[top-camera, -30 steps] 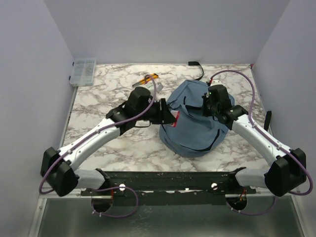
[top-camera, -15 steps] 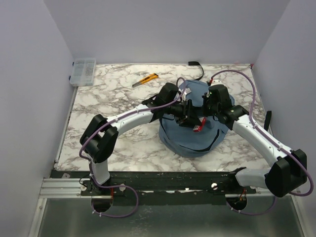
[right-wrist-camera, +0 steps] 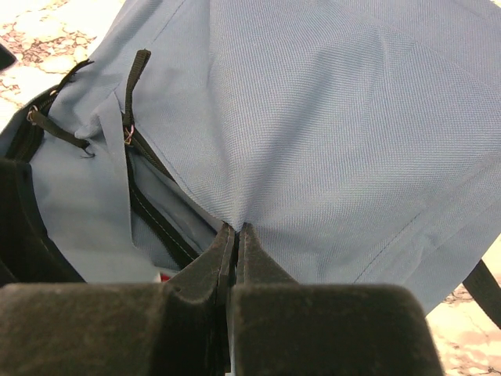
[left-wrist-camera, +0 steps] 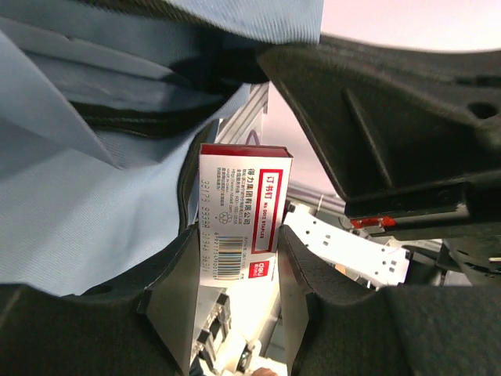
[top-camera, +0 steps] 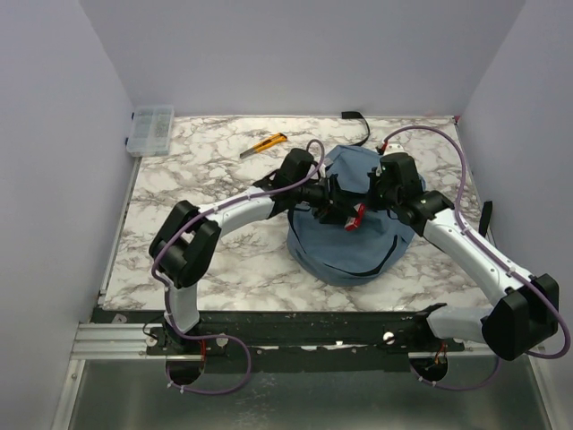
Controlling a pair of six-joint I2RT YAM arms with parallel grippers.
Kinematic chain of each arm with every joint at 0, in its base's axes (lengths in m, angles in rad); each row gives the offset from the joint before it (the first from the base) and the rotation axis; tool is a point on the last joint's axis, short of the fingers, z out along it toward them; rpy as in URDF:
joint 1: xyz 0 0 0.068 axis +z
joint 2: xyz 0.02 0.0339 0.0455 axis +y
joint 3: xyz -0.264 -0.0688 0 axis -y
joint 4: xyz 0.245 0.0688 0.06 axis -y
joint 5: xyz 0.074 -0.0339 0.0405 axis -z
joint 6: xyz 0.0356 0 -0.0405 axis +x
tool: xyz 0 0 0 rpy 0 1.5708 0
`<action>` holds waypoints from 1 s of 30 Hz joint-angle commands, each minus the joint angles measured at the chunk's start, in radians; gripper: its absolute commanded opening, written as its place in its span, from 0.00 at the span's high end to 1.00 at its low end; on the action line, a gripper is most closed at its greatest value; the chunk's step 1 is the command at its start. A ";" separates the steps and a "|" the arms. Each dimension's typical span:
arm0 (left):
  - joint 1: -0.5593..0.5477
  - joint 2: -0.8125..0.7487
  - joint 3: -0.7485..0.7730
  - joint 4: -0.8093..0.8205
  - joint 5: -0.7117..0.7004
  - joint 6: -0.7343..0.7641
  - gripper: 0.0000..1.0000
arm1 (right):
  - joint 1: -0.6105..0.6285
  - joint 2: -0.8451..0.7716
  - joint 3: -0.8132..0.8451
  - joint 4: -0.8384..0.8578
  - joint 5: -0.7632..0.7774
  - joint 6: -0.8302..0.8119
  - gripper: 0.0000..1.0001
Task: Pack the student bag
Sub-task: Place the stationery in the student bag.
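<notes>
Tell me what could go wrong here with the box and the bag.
The right tool pinches only a small fold of the student bag; if it slips, the bag may sag shut. The box in the left tool sits at the zipper edge and might snag there.

My left arm (top-camera: 242,208) bends rightward, left gripper (top-camera: 349,215) clamping a red-and-white cardboard box (left-wrist-camera: 243,211); right gripper (right-wrist-camera: 236,229) pinches the dusty-blue fabric backpack (right-wrist-camera: 329,117).
</notes>
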 commanded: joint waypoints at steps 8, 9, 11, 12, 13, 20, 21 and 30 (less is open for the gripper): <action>0.022 0.060 0.081 0.050 -0.067 -0.003 0.64 | 0.007 -0.028 0.030 0.033 -0.054 0.020 1.00; 0.018 0.064 0.079 0.047 -0.079 -0.001 0.64 | 0.006 -0.029 0.035 0.029 -0.055 0.022 0.99; 0.016 0.068 0.075 0.041 -0.101 -0.004 0.64 | 0.007 -0.035 0.038 0.035 -0.052 0.023 1.00; 0.014 0.070 0.072 0.041 -0.108 -0.007 0.64 | 0.007 -0.038 0.035 0.040 -0.052 0.025 1.00; 0.013 0.069 0.069 0.040 -0.115 -0.005 0.64 | 0.007 -0.039 0.034 0.043 -0.049 0.028 1.00; 0.011 0.074 0.105 -0.145 -0.234 0.023 0.64 | 0.006 -0.050 0.038 0.043 -0.053 0.029 0.99; 0.010 0.084 0.135 -0.193 -0.253 0.028 0.62 | 0.007 -0.053 0.036 0.043 -0.055 0.030 1.00; 0.001 0.102 0.206 -0.239 -0.417 -0.083 0.59 | 0.007 -0.065 0.016 0.052 -0.071 0.038 1.00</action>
